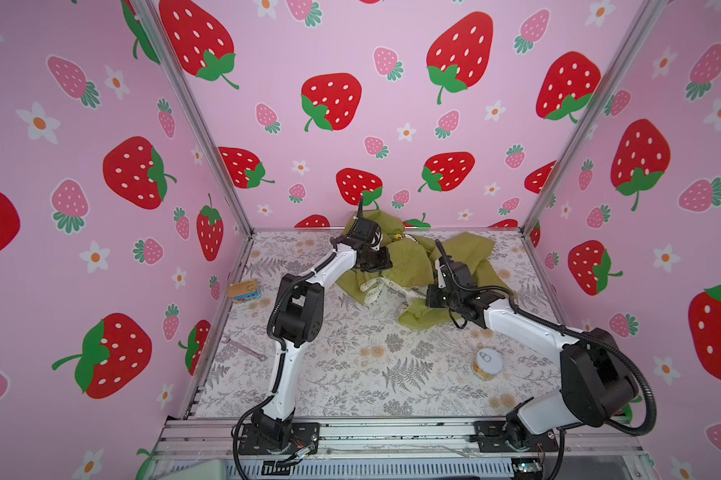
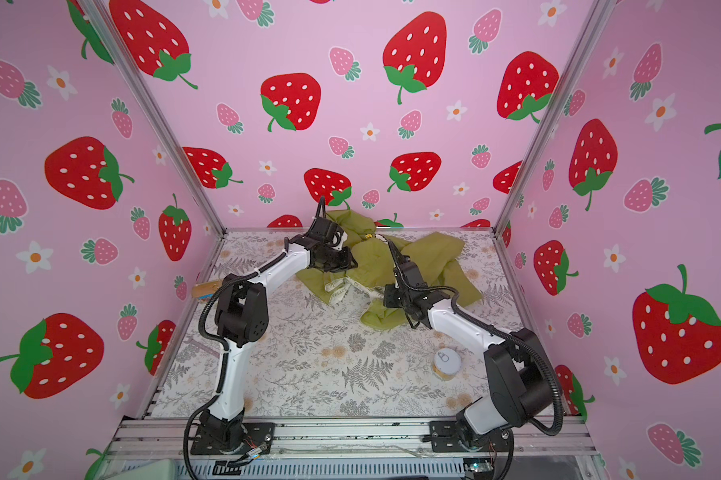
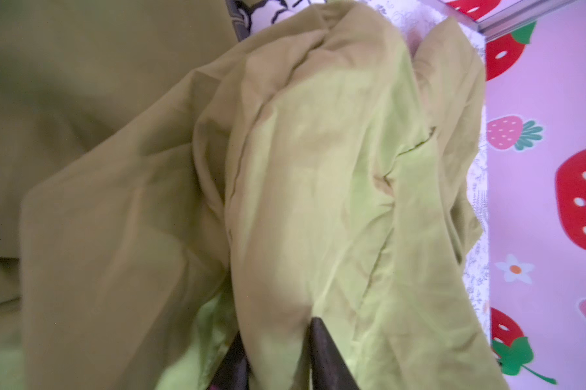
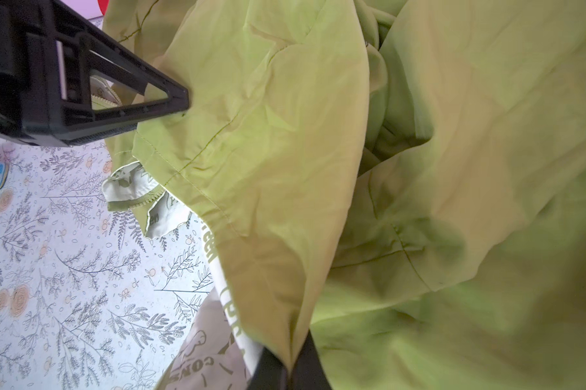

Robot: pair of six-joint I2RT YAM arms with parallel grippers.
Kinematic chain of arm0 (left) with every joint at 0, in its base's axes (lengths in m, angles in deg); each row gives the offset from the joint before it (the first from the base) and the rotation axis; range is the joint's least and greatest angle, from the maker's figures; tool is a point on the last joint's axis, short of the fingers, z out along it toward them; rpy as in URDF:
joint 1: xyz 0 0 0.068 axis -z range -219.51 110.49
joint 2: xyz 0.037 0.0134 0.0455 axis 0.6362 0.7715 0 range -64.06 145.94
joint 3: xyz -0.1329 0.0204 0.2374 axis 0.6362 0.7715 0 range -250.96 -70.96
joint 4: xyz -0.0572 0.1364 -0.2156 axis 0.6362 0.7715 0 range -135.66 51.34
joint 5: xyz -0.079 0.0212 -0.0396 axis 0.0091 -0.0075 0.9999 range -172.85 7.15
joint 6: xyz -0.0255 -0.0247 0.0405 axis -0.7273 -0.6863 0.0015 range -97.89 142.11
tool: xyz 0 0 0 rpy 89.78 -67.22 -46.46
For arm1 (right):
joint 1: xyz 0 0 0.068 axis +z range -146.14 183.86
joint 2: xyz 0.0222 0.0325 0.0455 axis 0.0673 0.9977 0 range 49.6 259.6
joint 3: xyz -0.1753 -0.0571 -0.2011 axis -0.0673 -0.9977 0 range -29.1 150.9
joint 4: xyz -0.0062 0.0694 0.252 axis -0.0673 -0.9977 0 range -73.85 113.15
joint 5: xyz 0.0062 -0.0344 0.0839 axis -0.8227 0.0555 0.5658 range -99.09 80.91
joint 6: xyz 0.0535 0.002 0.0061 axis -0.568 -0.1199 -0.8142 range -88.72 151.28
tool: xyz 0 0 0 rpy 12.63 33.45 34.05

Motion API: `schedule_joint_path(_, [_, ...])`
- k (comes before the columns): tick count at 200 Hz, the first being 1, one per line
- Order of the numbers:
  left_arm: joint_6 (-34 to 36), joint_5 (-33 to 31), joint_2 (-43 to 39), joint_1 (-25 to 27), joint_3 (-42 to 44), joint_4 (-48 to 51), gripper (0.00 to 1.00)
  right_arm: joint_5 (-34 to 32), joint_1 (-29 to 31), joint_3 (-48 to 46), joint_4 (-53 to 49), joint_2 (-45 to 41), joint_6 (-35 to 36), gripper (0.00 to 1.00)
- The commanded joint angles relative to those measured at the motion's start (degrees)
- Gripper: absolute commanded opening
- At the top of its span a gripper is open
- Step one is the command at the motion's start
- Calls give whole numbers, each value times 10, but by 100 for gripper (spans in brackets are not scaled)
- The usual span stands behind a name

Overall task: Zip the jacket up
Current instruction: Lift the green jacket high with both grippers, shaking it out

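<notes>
— What has the left pincer (image 3: 276, 332) got?
— A fold of olive cloth, nipped between its two fingers.
— And the right pincer (image 4: 290, 363)?
— Pressed together on an edge of the same cloth, just where the pale printed lining (image 4: 210, 358) shows.
— Where is the jacket (image 1: 408, 259)?
— Crumpled, front open, at the back of the desk (image 1: 350, 374), touching the strawberry wall (image 1: 392, 124).

You have: three pink walls (image 1: 350, 50), strawberry and daisy print; two silver corner posts (image 1: 202, 129); desk (image 1: 350, 386) covered in grey fern-and-flower cloth; even light.
</notes>
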Motion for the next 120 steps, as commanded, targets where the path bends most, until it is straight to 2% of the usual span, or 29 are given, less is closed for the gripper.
schedule_joint_path(1, [11,47,-26,3,-43,10,13,13,-6,1,9,-17,-5,2])
schedule_joint_path(11, [10,56,-47,2,-45,8,7,22,-9,3,15,-18,-4,2])
schedule_joint_path(16, [9,62,-58,3,-47,6,0,26,-11,5,17,-19,-4,2])
schedule_joint_path(38, [2,83,-117,3,-64,-7,0,46,-21,16,28,-19,-2,10])
schedule_joint_path(57, [-10,115,-172,3,-74,-42,0,56,-30,26,43,-22,-3,28])
schedule_joint_path(77, [-31,134,-222,3,-77,-95,0,76,-36,35,78,-26,-5,59])
schedule_joint_path(89, [-43,140,-242,3,-86,-115,0,88,-36,36,105,-31,-5,72])
schedule_joint_path(101, [-53,144,-257,3,-99,-128,0,106,-36,30,141,-36,-2,80])
schedule_joint_path(120, [-74,155,-272,2,-121,-147,0,139,-34,9,201,-45,4,85])
